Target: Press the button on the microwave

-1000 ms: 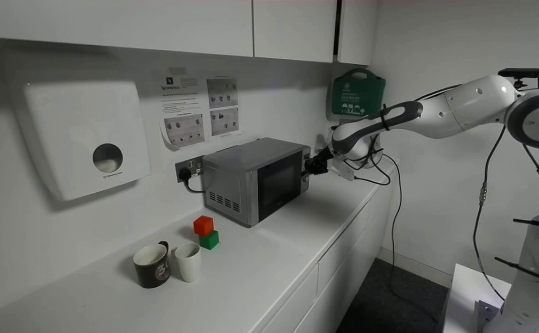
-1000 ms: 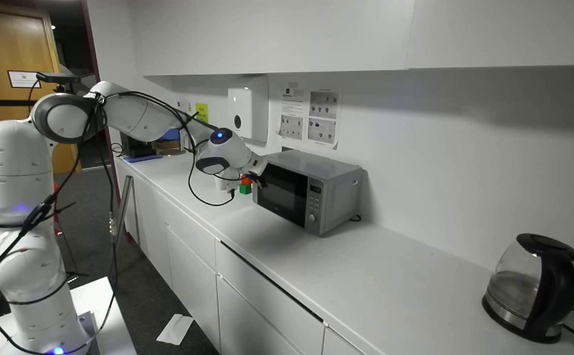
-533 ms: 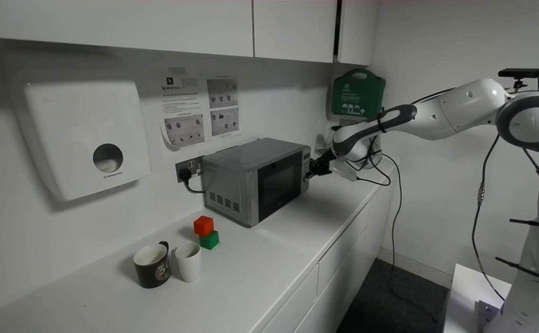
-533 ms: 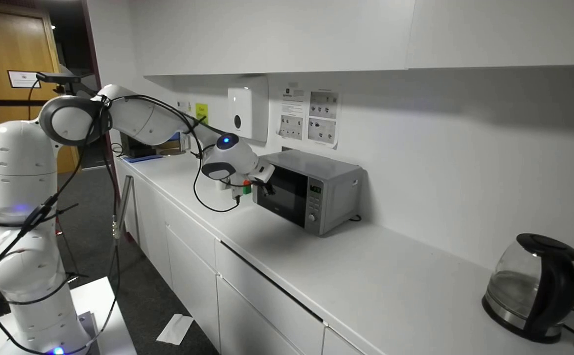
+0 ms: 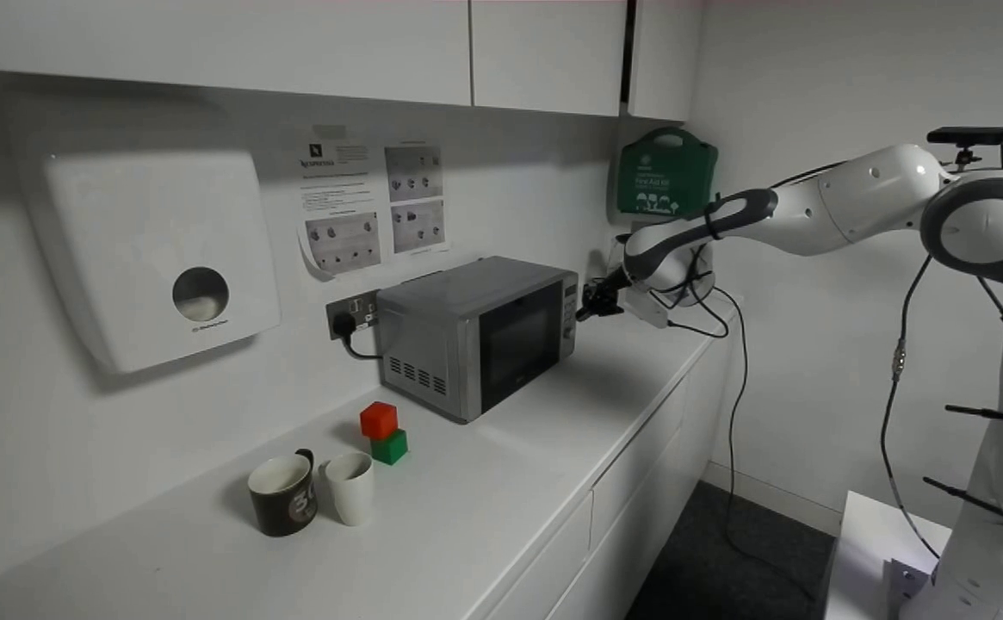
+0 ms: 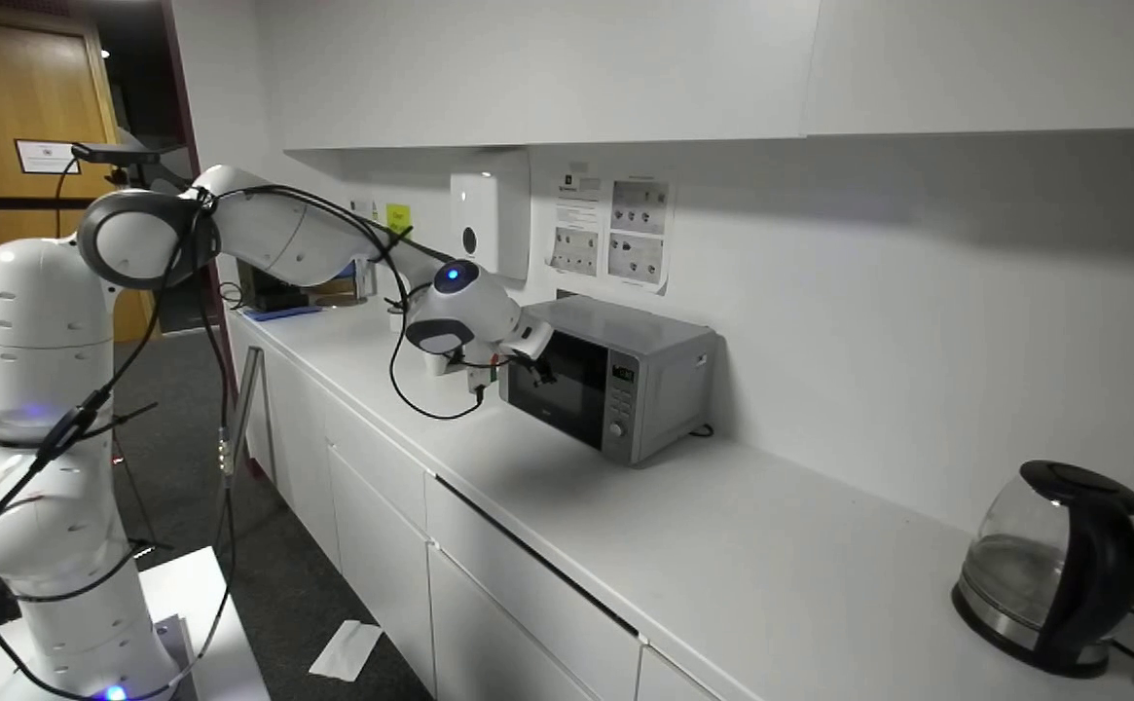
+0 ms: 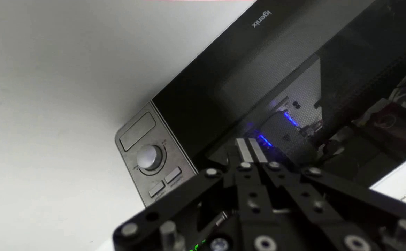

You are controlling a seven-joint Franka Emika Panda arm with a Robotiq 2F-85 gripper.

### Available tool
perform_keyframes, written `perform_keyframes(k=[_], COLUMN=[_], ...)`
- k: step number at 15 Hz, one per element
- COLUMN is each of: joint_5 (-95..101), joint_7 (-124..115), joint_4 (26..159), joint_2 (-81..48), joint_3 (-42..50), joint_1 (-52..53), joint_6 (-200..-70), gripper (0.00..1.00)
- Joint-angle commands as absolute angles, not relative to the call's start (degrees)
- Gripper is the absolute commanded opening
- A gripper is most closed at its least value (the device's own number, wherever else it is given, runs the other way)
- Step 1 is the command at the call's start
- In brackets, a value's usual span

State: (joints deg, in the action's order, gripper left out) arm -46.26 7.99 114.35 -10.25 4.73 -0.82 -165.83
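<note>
Gripper (image 7: pixel 251 150): poised before window (image 7: pixel 279 80), closed tip to tip.
Microwave (image 5: pixel 473 334): prob. in approach, pre-press.
Buttons (image 7: pixel 173 175): next, shift across, align w/ one, push.

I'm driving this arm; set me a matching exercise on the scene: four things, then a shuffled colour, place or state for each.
1) fingers
2) microwave
3) red block
4) kettle

a) on top of the green block
b) closed together
c) part clear, part black
d) boxy, silver-grey

Pairs: 1-b, 2-d, 3-a, 4-c
</note>
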Motion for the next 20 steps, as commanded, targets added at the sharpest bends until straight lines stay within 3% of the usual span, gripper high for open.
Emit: perform_keyframes(k=[1, 20], joint_5=[-47.00, -47.76], joint_7=[8.90, 8.87], joint_4=[109.44, 104.15], joint_2=[-12.62, -18.37], joint_3=[4.71, 4.23], joint_1=[-1.79, -6.60], joint_6=[-165.12, -161.64], gripper=[0.00, 0.00])
